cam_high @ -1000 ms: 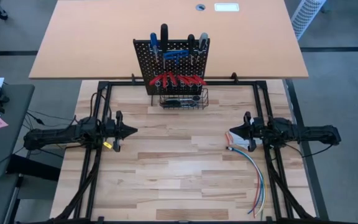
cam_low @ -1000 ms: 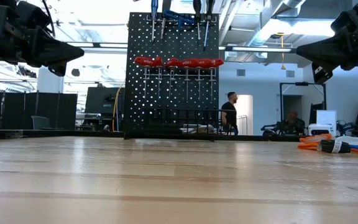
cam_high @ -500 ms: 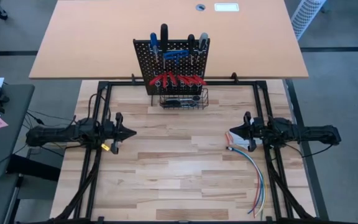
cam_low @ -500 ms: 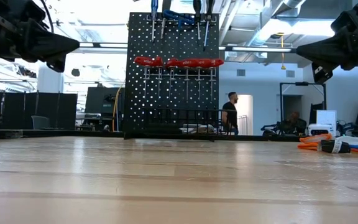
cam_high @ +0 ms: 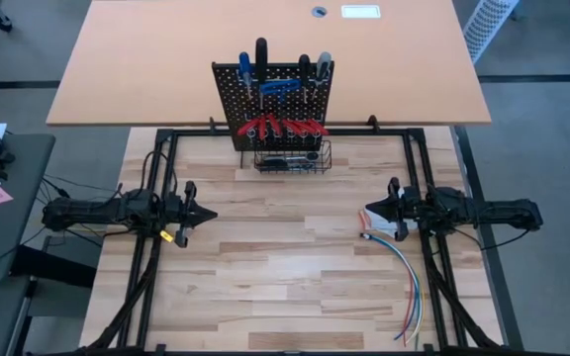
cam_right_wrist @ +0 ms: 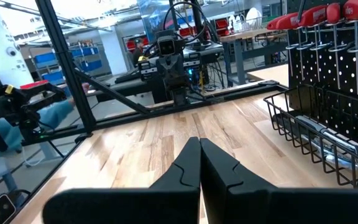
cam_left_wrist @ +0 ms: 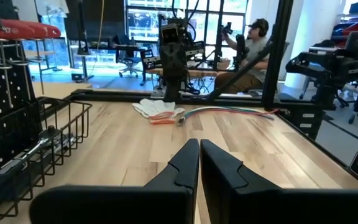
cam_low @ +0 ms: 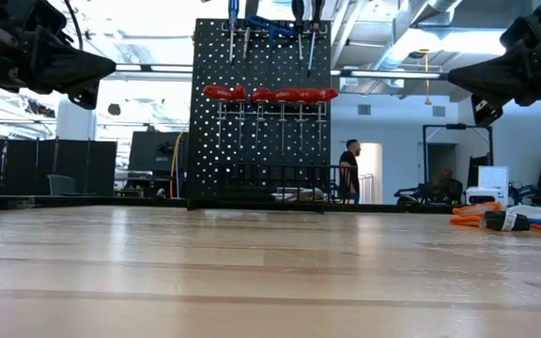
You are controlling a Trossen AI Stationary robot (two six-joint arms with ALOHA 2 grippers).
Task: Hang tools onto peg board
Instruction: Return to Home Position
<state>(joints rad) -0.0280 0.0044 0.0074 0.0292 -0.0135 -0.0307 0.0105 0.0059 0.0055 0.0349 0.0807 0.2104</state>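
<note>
The black peg board [cam_high: 228, 107] stands upright at the table's far middle. Red-handled tools [cam_high: 280, 127] hang in a row across it [cam_low: 270, 94]. Blue and black-handled screwdrivers [cam_high: 260, 61] stick up from ring holders at its top, with blue-handled pliers below them. A wire basket [cam_high: 293, 158] at its base holds a few more tools. My left gripper [cam_high: 213, 214] hovers shut at the left, pointing level toward the right. My right gripper [cam_high: 367, 212] hovers shut at the right, pointing level toward the left. Both are empty.
A bundle of coloured wires [cam_high: 404, 272] lies on the wood near my right gripper. A black frame [cam_high: 166, 138] runs around the table. A large tan tabletop [cam_high: 166, 59] lies behind the peg board. People show in the room beyond.
My left gripper has swung a little toward the table's near edge, staying shut and level.
</note>
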